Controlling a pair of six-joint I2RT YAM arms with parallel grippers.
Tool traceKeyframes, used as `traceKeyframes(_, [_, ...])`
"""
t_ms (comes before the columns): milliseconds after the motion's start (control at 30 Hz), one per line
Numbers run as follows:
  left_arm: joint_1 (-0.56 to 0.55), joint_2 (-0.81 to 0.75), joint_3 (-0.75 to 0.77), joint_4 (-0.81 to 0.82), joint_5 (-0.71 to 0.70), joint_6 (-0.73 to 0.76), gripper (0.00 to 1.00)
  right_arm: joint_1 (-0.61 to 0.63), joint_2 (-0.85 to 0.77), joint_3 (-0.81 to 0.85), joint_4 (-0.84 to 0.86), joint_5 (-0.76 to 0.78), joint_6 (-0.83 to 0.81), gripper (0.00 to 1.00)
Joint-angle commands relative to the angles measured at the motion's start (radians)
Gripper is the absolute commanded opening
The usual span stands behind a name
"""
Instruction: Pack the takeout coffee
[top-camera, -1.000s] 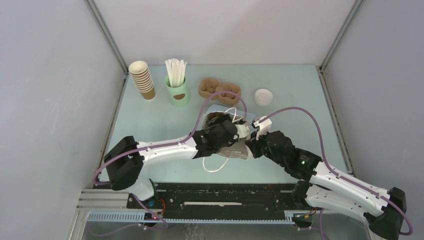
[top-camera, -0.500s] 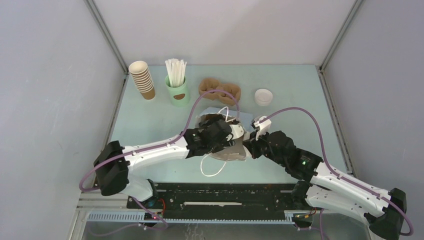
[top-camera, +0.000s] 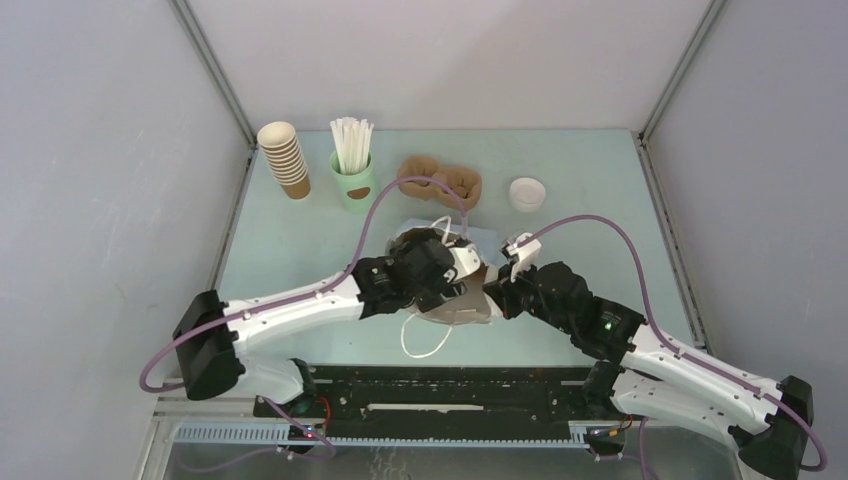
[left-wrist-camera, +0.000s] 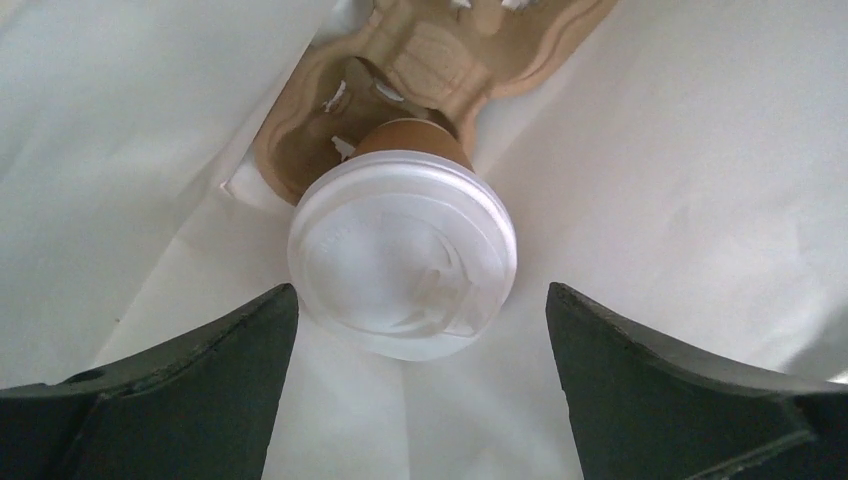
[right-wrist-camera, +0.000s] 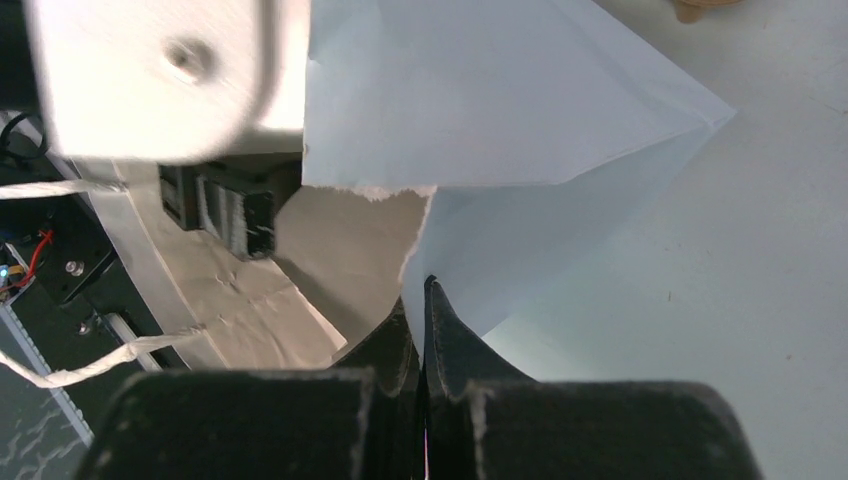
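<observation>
Jaws of the left gripper (left-wrist-camera: 420, 300) stand spread, holding nothing. The takeout coffee (left-wrist-camera: 402, 250) is judged light, thin-walled and crushable, with a lid that could pop off, so hold it by the brown wall below the lid. It sits centre frame between the jaws, untouched, apparently seated in the pulp carrier (left-wrist-camera: 430, 55) inside the paper bag (left-wrist-camera: 700, 150). The right gripper (right-wrist-camera: 420, 300) is clenched on the bag's edge.

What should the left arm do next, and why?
Probably close the left gripper on the cup's brown wall below the lid: its jaws stand open, either side of the lidded cup, which seems seated in the carrier, while the right gripper pinches the bag's edge.
</observation>
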Motion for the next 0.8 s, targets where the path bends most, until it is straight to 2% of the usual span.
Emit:
traceKeyframes(0, [0.015, -0.091, 0.028, -0.003, 0.050, -0.089, 0.98, 0.010, -0.006, 0.031, -0.025, -0.019, 0.020, 0.00])
traceKeyframes(167, [0.013, -0.120, 0.012, 0.008, 0.066, -0.120, 0.98, 0.022, 0.004, 0.044, -0.029, 0.010, 0.068, 0.00])
traceKeyframes(333, [-0.002, -0.104, 0.043, 0.002, 0.071, -0.204, 0.95, 0.075, 0.039, 0.084, -0.054, 0.114, 0.112, 0.00])
traceKeyframes(533, [-0.082, -0.122, 0.024, -0.001, -0.005, -0.194, 0.95, 0.073, 0.047, 0.114, -0.112, 0.245, 0.209, 0.00])
traceKeyframes(767, [-0.115, -0.171, -0.041, 0.002, -0.029, -0.160, 0.90, 0.049, 0.027, 0.131, -0.144, 0.285, 0.272, 0.00])
